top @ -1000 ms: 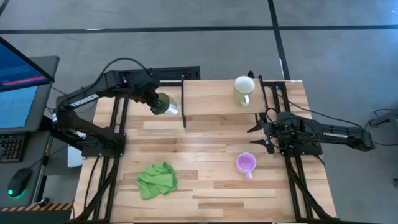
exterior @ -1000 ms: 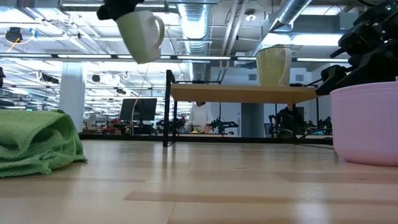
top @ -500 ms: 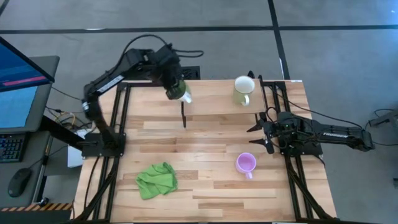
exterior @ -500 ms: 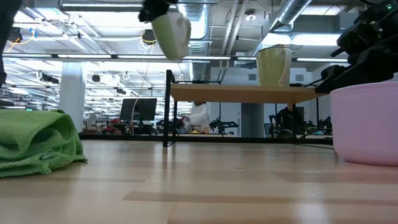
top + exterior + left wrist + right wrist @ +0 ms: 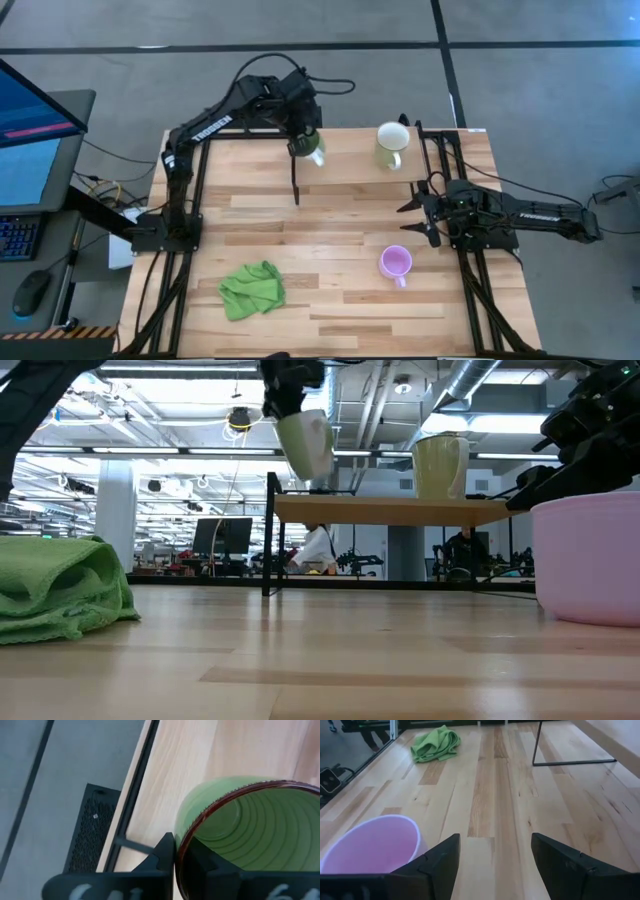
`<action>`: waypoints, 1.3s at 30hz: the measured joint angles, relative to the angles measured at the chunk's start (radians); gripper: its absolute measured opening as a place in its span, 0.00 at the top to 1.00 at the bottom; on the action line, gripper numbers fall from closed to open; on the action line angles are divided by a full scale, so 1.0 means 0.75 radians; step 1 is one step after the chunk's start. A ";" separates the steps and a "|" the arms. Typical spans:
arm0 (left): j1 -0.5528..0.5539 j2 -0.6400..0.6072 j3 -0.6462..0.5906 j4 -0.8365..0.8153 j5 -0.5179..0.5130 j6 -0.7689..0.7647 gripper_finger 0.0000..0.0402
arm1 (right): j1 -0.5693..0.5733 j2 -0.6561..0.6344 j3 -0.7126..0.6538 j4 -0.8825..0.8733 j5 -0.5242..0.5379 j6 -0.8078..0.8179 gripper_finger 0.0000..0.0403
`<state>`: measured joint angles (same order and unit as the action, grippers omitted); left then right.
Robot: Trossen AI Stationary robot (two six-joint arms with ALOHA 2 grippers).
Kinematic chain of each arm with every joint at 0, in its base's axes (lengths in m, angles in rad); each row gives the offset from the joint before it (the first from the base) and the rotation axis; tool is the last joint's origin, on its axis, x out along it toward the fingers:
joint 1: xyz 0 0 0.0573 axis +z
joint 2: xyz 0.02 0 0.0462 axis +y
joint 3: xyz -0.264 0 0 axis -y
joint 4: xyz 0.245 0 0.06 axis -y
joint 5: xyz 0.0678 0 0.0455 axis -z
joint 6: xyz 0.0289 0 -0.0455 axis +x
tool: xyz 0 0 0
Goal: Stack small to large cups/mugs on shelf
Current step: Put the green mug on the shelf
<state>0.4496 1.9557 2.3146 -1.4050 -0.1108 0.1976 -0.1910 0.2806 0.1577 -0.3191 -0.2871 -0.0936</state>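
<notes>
Mugs all empty: green mug (image 5: 312, 149) in left claw (image 5: 303, 142) above shelf (image 5: 355, 160).

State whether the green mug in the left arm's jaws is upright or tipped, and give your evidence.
Tipped. In the low view the green mug hangs slanted above the shelf, unlike the upright cream mug.

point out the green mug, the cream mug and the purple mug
green mug (image 5: 313, 147), high view, its side below the left gripper
cream mug (image 5: 391, 135), high view, its open mouth
purple mug (image 5: 395, 262), high view, its inside bottom
</notes>
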 joint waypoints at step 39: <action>-0.215 0.055 0.008 0.152 0.171 0.148 0.99 | 0.000 0.000 0.000 0.022 0.000 0.030 0.33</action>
<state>0.2881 1.9972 2.3207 -1.2910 0.0178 0.3089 -0.1913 0.2810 0.1577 -0.3023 -0.2868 -0.0714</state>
